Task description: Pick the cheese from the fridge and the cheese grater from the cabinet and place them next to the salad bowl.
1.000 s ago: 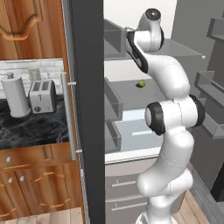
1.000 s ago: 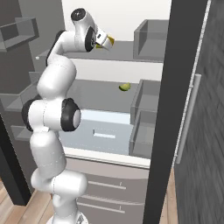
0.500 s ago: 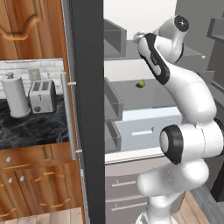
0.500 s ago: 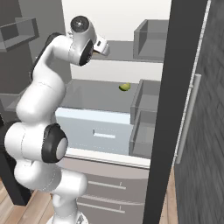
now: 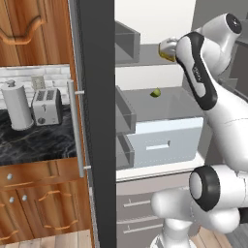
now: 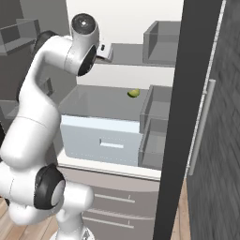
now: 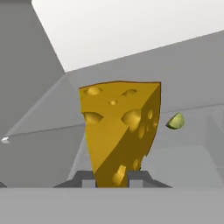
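The cheese [image 7: 118, 127], a yellow wedge with holes, stands upright between my gripper's [image 7: 111, 178] two dark tips, which are shut on its lower end. In the left base view the gripper [image 5: 166, 48] hangs with the cheese [image 5: 169, 55] in front of the open fridge's [image 5: 97, 121] upper shelf. The right base view has my white hand [image 6: 105, 50] at that shelf's left end. A reddish wood cabinet [image 5: 24, 29] with an arch-carved door is at the upper left. The cheese grater and the salad bowl are out of view.
A small green fruit [image 5: 155, 93] [image 6: 133, 93] [image 7: 176, 121] lies on the shelf above the pulled-out pale drawer [image 5: 164, 140]. The dark fridge door [image 6: 187, 117] with its silver handle [image 5: 75, 131] stands open. A toaster [image 5: 46, 107] and paper roll [image 5: 17, 104] stand on the black counter.
The arm has swung its elbow out sideways. The hand with the cheese has slid along the upper shelf, to the right in the left base view. The grip has held.
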{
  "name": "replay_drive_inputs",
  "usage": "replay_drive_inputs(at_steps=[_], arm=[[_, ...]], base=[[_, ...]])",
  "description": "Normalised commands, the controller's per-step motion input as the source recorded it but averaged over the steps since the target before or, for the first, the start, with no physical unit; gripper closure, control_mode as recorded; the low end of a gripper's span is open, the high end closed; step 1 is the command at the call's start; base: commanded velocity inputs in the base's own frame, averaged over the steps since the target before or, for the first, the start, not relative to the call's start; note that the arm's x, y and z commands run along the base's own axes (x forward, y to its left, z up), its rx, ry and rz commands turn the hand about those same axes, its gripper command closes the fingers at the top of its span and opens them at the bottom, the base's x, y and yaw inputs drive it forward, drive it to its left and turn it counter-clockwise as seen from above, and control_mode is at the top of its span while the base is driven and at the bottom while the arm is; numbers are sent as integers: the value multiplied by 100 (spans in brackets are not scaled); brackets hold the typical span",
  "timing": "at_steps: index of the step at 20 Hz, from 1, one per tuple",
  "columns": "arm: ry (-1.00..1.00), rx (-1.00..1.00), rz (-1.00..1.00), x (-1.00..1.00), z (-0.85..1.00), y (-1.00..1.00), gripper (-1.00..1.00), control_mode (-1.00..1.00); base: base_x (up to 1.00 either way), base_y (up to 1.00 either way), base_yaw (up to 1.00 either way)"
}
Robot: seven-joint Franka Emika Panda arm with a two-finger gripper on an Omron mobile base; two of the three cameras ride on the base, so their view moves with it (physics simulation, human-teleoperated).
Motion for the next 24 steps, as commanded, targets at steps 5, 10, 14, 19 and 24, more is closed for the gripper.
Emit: replay_drive_inputs(at_steps=[5, 10, 14, 19, 24], arm=[[16, -12, 7, -68, 6, 0, 100, -100], [9, -12, 0, -30, -1, 0, 100, -100], [2, -7, -1, -65, -17, 0, 100, -100], [0, 0, 0, -93, -38, 0, 100, -100], [0, -2, -1, -64, -69, 0, 100, -100]], base=[[0, 0, 0], [0, 0, 0], [0, 0, 0], [0, 0, 0], [0, 0, 0]])
